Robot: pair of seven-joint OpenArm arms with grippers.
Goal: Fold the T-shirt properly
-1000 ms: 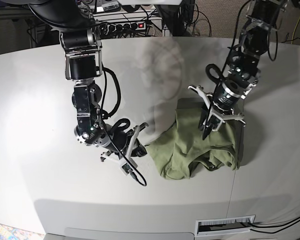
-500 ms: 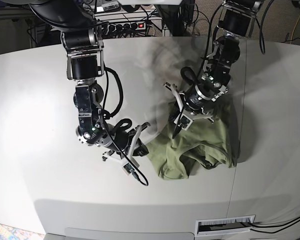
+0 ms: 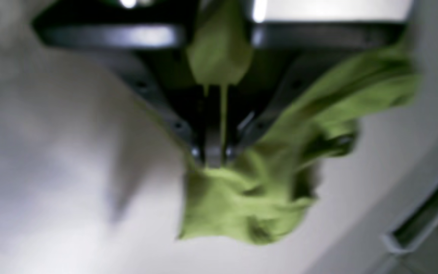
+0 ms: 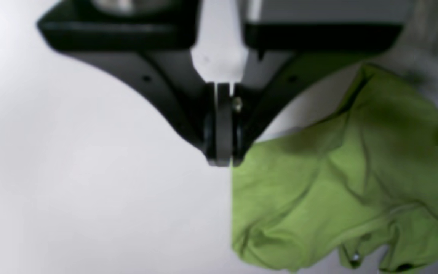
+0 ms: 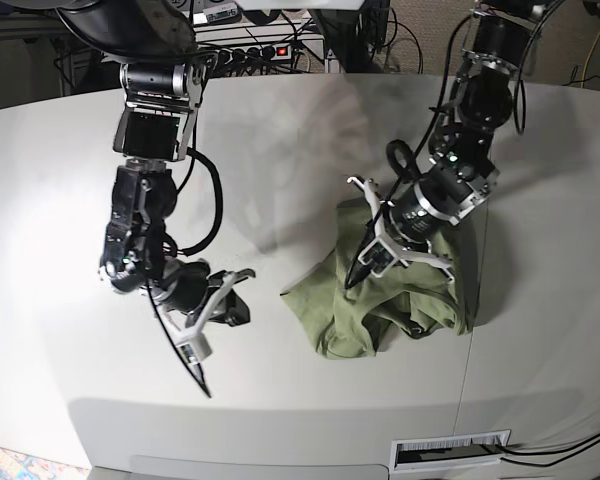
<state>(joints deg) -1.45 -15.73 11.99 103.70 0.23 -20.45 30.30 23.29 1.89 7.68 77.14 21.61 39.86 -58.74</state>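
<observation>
Left pincer closed, empty, above T-shirt [image 3: 242, 198]; right pincer [image 4: 222, 152] closed, empty.

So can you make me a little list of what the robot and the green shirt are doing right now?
shirt: olive-green T-shirt, bunched in a crumpled heap, not folded
surface: pale table
left hand: nearly shut, holding nothing, above the shirt
right hand: shut, holding nothing, just beside the shirt's edge in its wrist view
picture quality: both wrist views are blurry
</observation>
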